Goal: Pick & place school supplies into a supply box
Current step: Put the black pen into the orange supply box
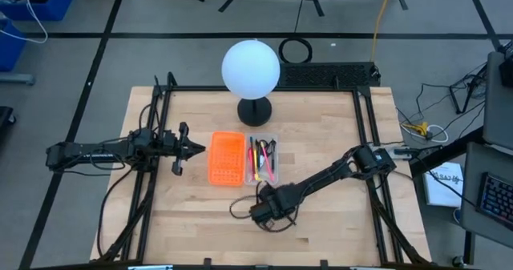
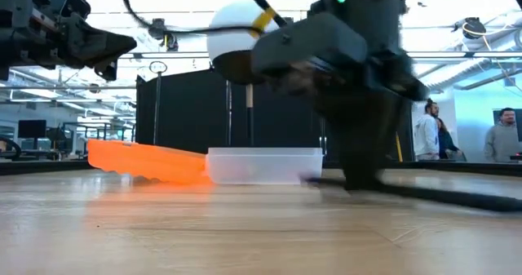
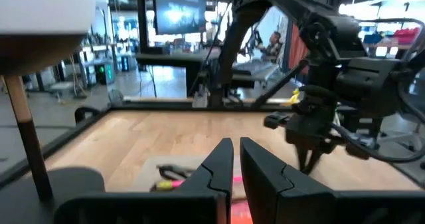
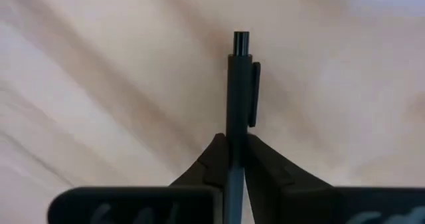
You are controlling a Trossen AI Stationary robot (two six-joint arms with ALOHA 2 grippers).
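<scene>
Black pen [image 4: 238, 98], one, pinched lengthwise in the right gripper [image 4: 232, 159] near the table's [image 1: 192, 214] front edge; left gripper [image 3: 235, 159] pressed together.

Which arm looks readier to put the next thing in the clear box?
The right. Its gripper already pinches a black pen down near the clear box, while the left gripper hovers empty beside the orange tray.
</scene>
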